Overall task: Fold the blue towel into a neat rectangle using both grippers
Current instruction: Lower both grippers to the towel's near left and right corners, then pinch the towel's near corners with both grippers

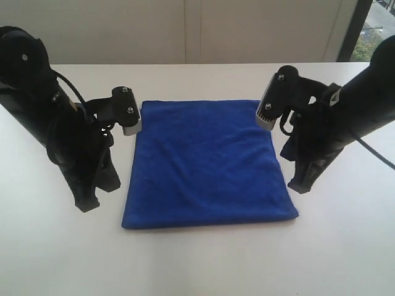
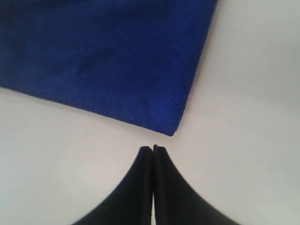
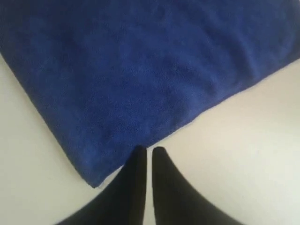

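The blue towel lies flat in the middle of the white table, spread out in a near-square shape with a few soft creases. My left gripper hovers beside the towel's left edge, apart from it. In the left wrist view that gripper is shut and empty, and a corner of the towel lies just beyond its tips. On the towel's right side my right gripper points down at the table. Its fingers are shut with nothing between them, over the edge of the towel near a corner. I see no white tag.
The white table runs wide in front of the towel and behind it. A pale wall stands at the back, and a window strip shows at the far right. Both black arms flank the towel closely.
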Controlling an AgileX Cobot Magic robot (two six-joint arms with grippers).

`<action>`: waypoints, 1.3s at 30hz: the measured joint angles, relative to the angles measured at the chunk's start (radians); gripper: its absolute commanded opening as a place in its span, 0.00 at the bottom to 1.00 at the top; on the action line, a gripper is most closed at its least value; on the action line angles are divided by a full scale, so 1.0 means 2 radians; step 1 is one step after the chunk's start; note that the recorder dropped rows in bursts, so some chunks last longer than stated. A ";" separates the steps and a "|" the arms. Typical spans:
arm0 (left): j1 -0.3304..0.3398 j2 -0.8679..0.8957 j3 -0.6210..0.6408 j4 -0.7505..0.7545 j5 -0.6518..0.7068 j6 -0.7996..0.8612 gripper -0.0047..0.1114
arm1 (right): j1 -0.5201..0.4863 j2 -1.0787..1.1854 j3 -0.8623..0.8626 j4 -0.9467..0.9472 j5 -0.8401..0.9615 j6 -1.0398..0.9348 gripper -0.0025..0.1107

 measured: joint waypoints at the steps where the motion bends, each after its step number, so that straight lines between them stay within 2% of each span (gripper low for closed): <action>1: 0.000 0.001 0.000 -0.005 0.000 0.015 0.04 | 0.000 0.005 0.000 0.000 0.001 -0.011 0.18; 4: -0.001 0.005 0.000 -0.010 -0.010 0.042 0.04 | 0.000 0.022 0.000 0.000 0.002 -0.059 0.22; 9: -0.001 0.014 0.000 -0.018 -0.020 0.049 0.04 | 0.000 0.049 0.000 0.000 0.010 -0.144 0.22; 14: -0.001 0.033 0.000 -0.022 -0.020 0.049 0.05 | 0.000 0.068 0.005 0.000 0.013 -0.186 0.22; 20: -0.001 0.050 0.001 -0.026 -0.020 0.068 0.25 | 0.000 0.069 0.046 0.000 -0.019 -0.235 0.29; 23: -0.001 0.056 0.001 -0.029 -0.020 0.076 0.33 | 0.000 0.069 0.068 0.000 -0.052 -0.244 0.29; 28: -0.001 0.067 0.001 -0.029 -0.021 0.085 0.35 | 0.000 0.069 0.087 0.000 -0.089 -0.246 0.30; 32: -0.001 0.077 0.001 -0.030 -0.021 0.091 0.35 | 0.000 0.069 0.093 0.000 -0.098 -0.246 0.37; 36: -0.001 0.084 0.001 -0.038 -0.019 0.110 0.46 | 0.000 0.069 0.097 0.000 -0.100 -0.246 0.39; 39: -0.001 0.086 0.001 -0.046 -0.018 0.116 0.48 | 0.000 0.069 0.097 0.004 -0.097 -0.247 0.39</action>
